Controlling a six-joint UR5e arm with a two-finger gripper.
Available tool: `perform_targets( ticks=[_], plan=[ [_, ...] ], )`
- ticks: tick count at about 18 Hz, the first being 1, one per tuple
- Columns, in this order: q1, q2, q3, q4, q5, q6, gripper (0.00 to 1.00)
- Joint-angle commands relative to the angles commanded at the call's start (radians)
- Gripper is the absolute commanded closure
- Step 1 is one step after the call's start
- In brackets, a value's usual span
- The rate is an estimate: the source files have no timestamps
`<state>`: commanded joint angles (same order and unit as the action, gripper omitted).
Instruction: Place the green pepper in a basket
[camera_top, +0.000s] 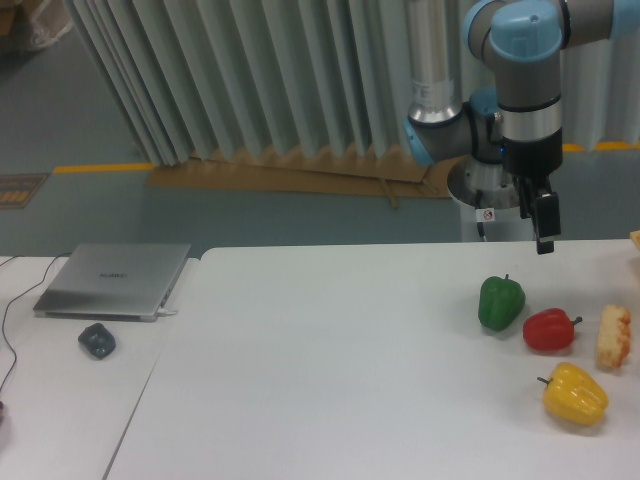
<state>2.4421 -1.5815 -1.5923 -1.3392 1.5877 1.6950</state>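
Note:
The green pepper is glossy dark green with a short stem and stands on the white table at the right. My gripper hangs from the arm above the table's far edge, up and to the right of the pepper and clear of it. It holds nothing. I see it side-on, so the gap between its fingers does not show. No basket is clearly in view; a small tan sliver shows at the right edge of the frame.
A red pepper lies just right of the green one, with a yellow pepper in front and a pale bread-like piece at the right edge. A closed laptop and a dark mouse sit on the left table.

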Motion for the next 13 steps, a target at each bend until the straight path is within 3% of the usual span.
perform_targets(
  ticks=[13],
  plan=[
    [-0.002, -0.002, -0.006, 0.003, -0.005, -0.002, 0.00]
  ],
)
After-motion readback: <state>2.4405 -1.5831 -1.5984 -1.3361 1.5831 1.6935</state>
